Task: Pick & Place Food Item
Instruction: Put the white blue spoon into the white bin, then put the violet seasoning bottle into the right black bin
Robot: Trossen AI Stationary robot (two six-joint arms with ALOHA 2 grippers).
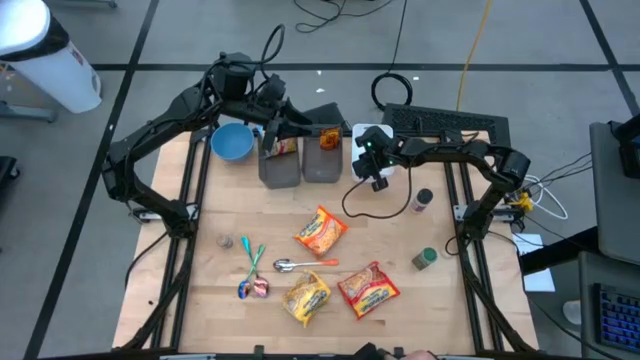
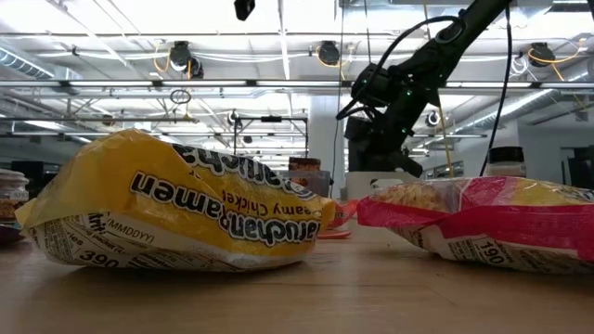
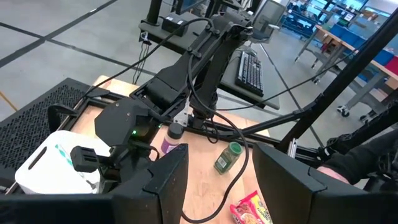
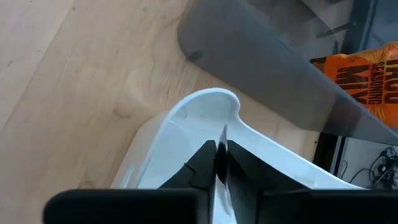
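Our right gripper (image 4: 219, 163) pinches a thin shiny item over the white tub with closed jaws; it could slip. Left gripper's (image 3: 217, 180) jaws are open.

At the table's (image 1: 400, 230) far edge a bowl (image 1: 232, 142) stands left of 2 bins (image 1: 279, 165) set side by side; a white container (image 1: 372, 135) sits right of them. A jar (image 1: 423, 201) lies near the right edge, a second jar (image 1: 425, 258) nearer the front. 3 ramen packets (image 1: 320, 231) occupy the middle and front, with a spoon (image 1: 300, 264) between them.
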